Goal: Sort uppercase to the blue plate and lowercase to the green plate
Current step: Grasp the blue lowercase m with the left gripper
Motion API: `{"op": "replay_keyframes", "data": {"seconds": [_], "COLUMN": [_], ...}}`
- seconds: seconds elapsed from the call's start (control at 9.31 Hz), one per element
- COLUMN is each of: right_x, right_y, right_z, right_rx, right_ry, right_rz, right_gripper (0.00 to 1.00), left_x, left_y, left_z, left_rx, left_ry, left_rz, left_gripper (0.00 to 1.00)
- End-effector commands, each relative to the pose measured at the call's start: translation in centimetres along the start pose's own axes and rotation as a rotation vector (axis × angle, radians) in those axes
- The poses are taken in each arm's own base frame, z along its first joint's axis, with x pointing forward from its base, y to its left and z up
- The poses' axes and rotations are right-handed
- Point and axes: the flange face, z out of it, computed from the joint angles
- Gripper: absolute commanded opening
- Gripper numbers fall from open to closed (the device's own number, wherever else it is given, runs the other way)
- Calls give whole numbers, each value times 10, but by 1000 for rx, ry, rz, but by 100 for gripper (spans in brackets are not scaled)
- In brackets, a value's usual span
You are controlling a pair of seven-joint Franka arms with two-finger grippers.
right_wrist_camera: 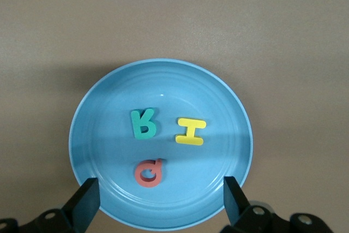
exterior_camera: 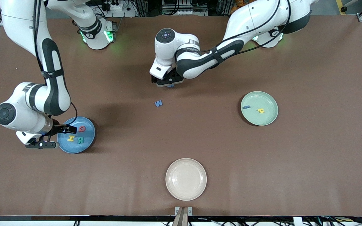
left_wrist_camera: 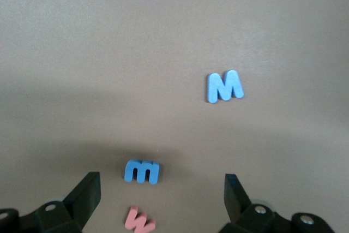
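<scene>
Blue W lies flat mid-tabletop, still unsorted. Blue m and red w sit under the left pincer, its jaws spread, empty. Judging by looks: thin foam, light, soft, low profile, so pinch across the strokes, straight down. The red w lies just beside the m and may get nudged.

Right pincer is released over the blue plate holding Q, R, H. Green plate holds what looks like i and r. Cream plate sits nearer the camera, clear of the paths.
</scene>
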Motion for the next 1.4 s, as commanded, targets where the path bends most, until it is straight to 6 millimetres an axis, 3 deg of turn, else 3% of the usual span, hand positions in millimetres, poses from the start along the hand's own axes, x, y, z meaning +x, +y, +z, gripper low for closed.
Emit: {"op": "replay_keyframes", "data": {"seconds": [0.0,0.21,0.75,0.97,1.18,1.29], "right_x": [3,3,-1,-3,-3,-3], "right_y": [-1,-1,-3,-4,-9,-8], "right_z": [1,5,11,16,17,16], "right_rx": [16,20,26,25,24,24], "right_ry": [-1,-5,-25,-34,-34,-34], "right_rz": [16,24,24,24,18,20], "right_gripper": [100,100,100,100,100,100], "left_x": [9,10,-16,-7,-6,-8], "left_y": [-2,-3,-7,-11,-12,-12], "left_z": [22,28,62,69,70,71], "left_rx": [-10,-5,33,44,45,47], "left_ry": [1,3,-52,-42,-41,-43], "left_rz": [-24,-27,-22,-27,-22,-18], "left_gripper": [100,100,100,100,82,80]}}
